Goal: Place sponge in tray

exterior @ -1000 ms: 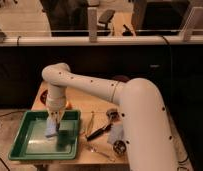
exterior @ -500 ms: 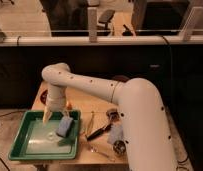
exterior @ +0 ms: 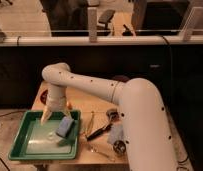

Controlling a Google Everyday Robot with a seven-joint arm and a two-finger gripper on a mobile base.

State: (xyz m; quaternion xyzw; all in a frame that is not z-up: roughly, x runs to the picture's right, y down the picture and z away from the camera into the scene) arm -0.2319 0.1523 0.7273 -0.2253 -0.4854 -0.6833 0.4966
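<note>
The light-blue sponge [exterior: 65, 126] hangs from my gripper's right finger over the green tray [exterior: 18, 143], near its right rim, slightly tilted. The tray sits on the front left part of the wooden table. My gripper [exterior: 51, 116] hangs over the tray's far edge, up and to the left of the sponge and touching it with its right finger. It is open, with nothing clamped between the fingers. The white arm reaches in from the right.
Right of the tray lie a dark-handled tool [exterior: 97, 133], a pale-blue cloth [exterior: 115, 134] and small round items [exterior: 112, 115]. A dark-red bowl [exterior: 44, 98] sits behind the gripper. The table's front edge runs just below the tray.
The sponge was between the fingers over the tray, then the fingers opened and it now hangs from the right one. The gripper has stayed in place.
</note>
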